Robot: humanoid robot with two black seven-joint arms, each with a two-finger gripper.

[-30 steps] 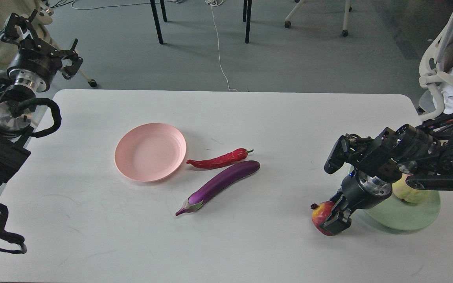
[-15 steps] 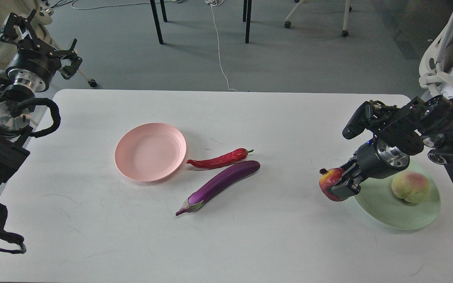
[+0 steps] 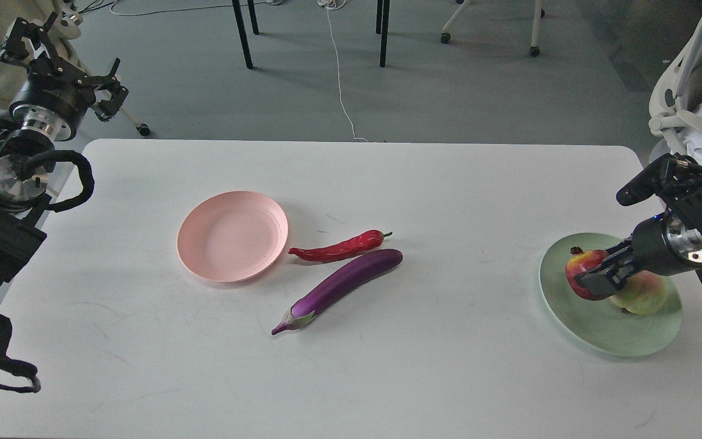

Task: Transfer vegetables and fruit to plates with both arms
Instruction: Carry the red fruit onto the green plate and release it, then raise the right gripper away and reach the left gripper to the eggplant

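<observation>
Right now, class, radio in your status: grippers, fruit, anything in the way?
Right gripper shut on pomegranate, over green plate beside peach. Left gripper open, empty. Nothing in the way.

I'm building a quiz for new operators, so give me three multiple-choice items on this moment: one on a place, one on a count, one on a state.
1. Where is the pomegranate?
A. On the pink plate
B. Held over the green plate
C. Beside the eggplant

2. How many vegetables lie on the bare table?
A. None
B. One
C. Two

3. What is on the pink plate?
A. Nothing
B. A chili
C. A peach

Answers:
1 B: the right gripper clasps the pomegranate over the green plate, next to the peach.
2 C: the chili pepper and the eggplant both lie on the white table.
3 A: the pink plate shows only its own bare surface.
</observation>
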